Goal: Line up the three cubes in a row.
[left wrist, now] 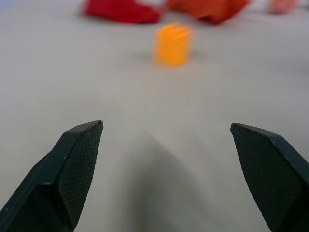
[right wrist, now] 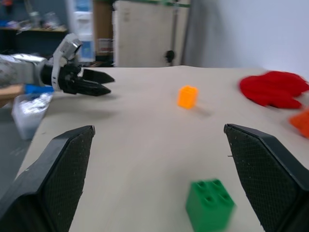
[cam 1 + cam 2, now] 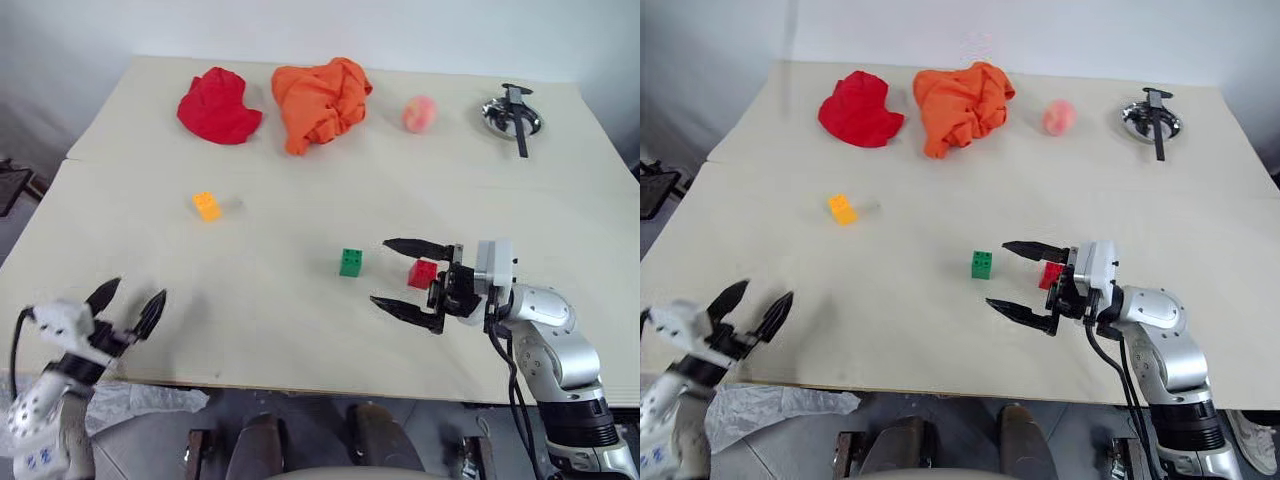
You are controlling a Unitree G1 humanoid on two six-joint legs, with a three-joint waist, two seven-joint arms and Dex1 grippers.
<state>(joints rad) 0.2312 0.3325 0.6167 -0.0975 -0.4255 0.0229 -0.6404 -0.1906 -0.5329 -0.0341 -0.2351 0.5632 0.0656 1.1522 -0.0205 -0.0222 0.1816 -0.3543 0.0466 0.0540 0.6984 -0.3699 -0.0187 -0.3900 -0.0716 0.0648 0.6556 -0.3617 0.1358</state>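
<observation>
Three cubes lie apart on the table (image 3: 300, 330). The yellow-orange cube (image 3: 207, 205) is left of centre, the green cube (image 3: 351, 262) is in the middle, and the red cube (image 3: 422, 273) is just right of it. My right gripper (image 3: 379, 272) is open and points left toward the green cube (image 2: 210, 203). In the eye views the red cube shows between its fingers near their base; I cannot tell whether they touch it. My left gripper (image 3: 128, 303) is open and empty at the front left edge, with the yellow-orange cube (image 1: 173, 44) well ahead of it.
Along the far side lie a red cloth (image 3: 218, 106), an orange cloth (image 3: 320, 100), a pink ball (image 3: 419, 113) and a metal bowl with a black tool (image 3: 512, 112). A crumpled plastic sheet (image 3: 150, 400) sits below the front left edge.
</observation>
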